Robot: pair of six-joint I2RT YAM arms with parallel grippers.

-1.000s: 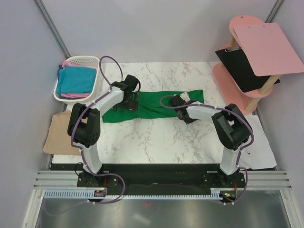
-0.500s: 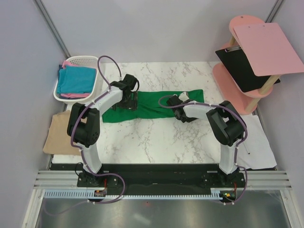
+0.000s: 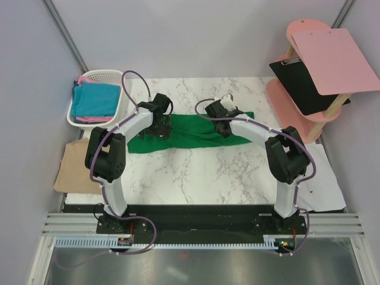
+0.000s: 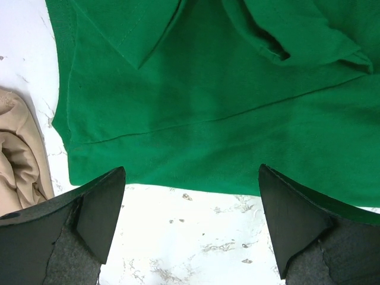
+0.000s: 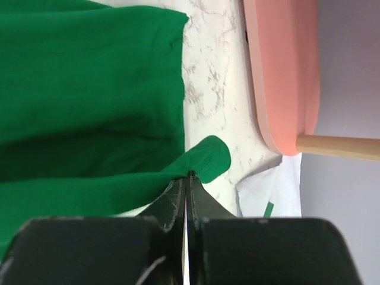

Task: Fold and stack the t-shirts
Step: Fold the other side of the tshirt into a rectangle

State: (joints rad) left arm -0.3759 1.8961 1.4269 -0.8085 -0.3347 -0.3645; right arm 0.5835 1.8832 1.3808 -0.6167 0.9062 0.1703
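The bright green t-shirt (image 3: pixel 190 132) lies spread across the middle of the marble table. My right gripper (image 3: pixel 225 126) is shut on it, pinching a small raised fold of its edge (image 5: pixel 205 160) near its right end. My left gripper (image 3: pixel 159 130) hangs open at the shirt's left end. In the left wrist view, bare marble shows between its fingers (image 4: pixel 101 208), and the green hem (image 4: pixel 225 107) lies just ahead of them. A tan t-shirt (image 3: pixel 74 169) lies at the table's left edge. Teal-blue (image 3: pixel 94 100) and pink (image 3: pixel 83 79) shirts sit in the basket.
The white plastic basket (image 3: pixel 122 95) stands at the back left. A pink stool (image 3: pixel 297 101) carrying a black clipboard and a pink board stands at the back right. A white paper sheet (image 3: pixel 323 178) lies at the right edge. The tan cloth (image 4: pixel 21 154) shows left of my left fingers.
My right gripper has shut on the green shirt's edge and moved toward the back of the table, drawing the cloth with it. The left arm has stayed in place, open.
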